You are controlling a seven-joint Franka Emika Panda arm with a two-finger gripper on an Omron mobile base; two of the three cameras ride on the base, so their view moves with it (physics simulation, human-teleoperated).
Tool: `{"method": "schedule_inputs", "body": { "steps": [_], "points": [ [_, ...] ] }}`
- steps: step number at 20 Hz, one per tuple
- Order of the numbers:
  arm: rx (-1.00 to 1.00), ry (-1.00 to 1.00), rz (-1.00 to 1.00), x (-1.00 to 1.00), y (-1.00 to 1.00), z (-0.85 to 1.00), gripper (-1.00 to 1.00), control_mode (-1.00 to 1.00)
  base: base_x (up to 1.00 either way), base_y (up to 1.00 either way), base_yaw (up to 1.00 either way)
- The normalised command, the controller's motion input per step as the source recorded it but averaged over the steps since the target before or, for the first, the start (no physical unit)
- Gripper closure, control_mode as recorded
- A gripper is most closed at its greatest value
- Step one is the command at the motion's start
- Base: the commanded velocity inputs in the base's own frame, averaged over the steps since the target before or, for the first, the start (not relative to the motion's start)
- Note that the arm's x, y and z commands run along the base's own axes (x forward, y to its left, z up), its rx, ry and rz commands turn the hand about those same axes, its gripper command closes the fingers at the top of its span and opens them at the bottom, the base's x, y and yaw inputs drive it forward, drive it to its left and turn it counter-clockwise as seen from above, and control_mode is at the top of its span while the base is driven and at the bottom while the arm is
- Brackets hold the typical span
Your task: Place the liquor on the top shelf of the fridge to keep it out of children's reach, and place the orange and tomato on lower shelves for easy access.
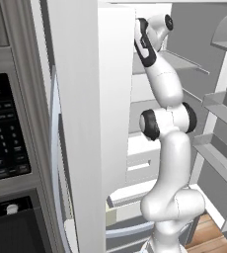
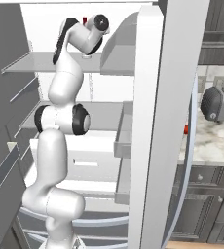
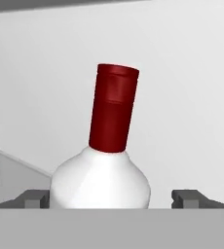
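The liquor (image 3: 109, 146), a white bottle with a dark red neck and cap, stands tilted a little against the fridge's white back wall. My gripper (image 3: 110, 197) is open, a fingertip (image 3: 33, 198) on either side of the bottle's shoulders with a gap only on the right. The arm reaches up into the fridge (image 2: 109, 82) at the level of the top shelf (image 2: 36, 63), where the red cap (image 2: 86, 19) peeks out beside the hand. White lower shelves (image 2: 84, 163) lie below. A sliver of red, likely the tomato (image 2: 186, 129), shows on the counter. The orange is out of view.
Both fridge doors stand open; the right door's edge (image 2: 150, 121) and its grey bins (image 2: 123, 136) flank the arm. Grey bins (image 1: 219, 158) line the other door. A silver toaster (image 2: 218, 103) sits on the marble counter, and a black microwave panel (image 1: 7, 133) is at far left.
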Motion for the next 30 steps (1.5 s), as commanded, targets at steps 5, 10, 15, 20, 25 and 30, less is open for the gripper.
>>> {"method": "schedule_inputs", "body": {
  "steps": [5, 10, 15, 20, 25, 30],
  "points": [
    [-0.06, 0.0, 0.0, -0.02, 0.0, -0.33, -1.0, -1.0, 0.0, 0.0, 0.0],
    [-0.04, 0.0, 0.0, -0.17, 0.0, -0.36, -1.0, -1.0, 0.0, 0.0, 0.0],
    [-0.03, 0.0, 0.0, -0.33, 0.0, -0.4, -1.0, -1.0, 0.0, 0.0, 0.0],
    [-0.04, 0.0, 0.0, -0.38, 0.0, -0.42, -1.0, -1.0, 0.0, 0.0, 0.0],
    [-0.04, 0.0, -0.02, -0.62, 0.0, -0.33, -1.0, -1.0, 0.0, 0.0, 0.0],
    [0.0, 0.03, -0.03, -0.84, -0.02, 0.08, -1.0, -1.0, 0.0, 0.0, 0.0]
  ]
}}
